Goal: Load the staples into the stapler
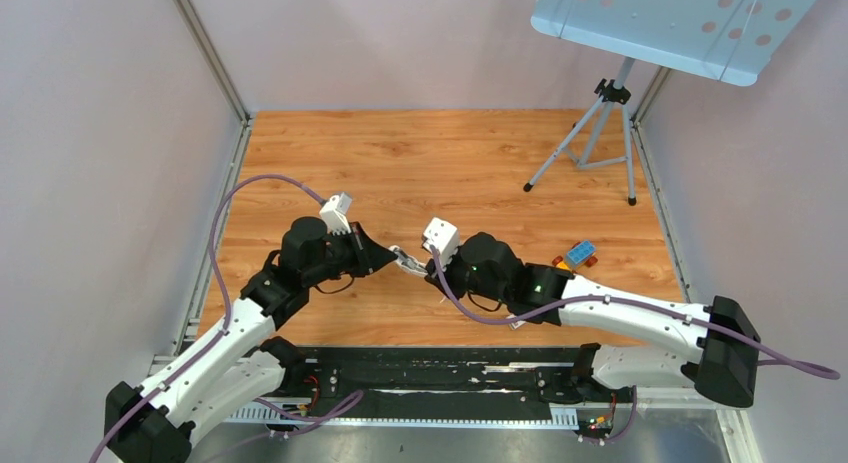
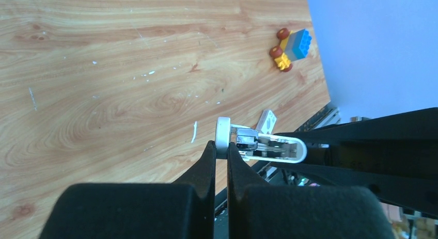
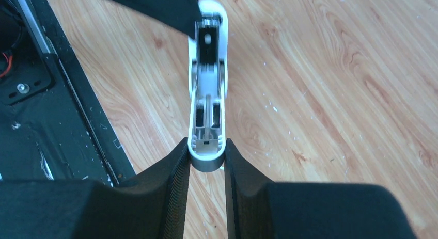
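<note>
stapler [image 3: 207, 89], left pincer [image 2: 221, 147] clamping one end, right pincer [image 3: 206, 148] clamping the other

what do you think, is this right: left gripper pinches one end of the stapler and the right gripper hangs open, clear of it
Not quite. The right gripper is not open and clear of the stapler: its fingers are clamped on the stapler's other end, as the right wrist view shows. The left gripper does pinch one end.
</note>
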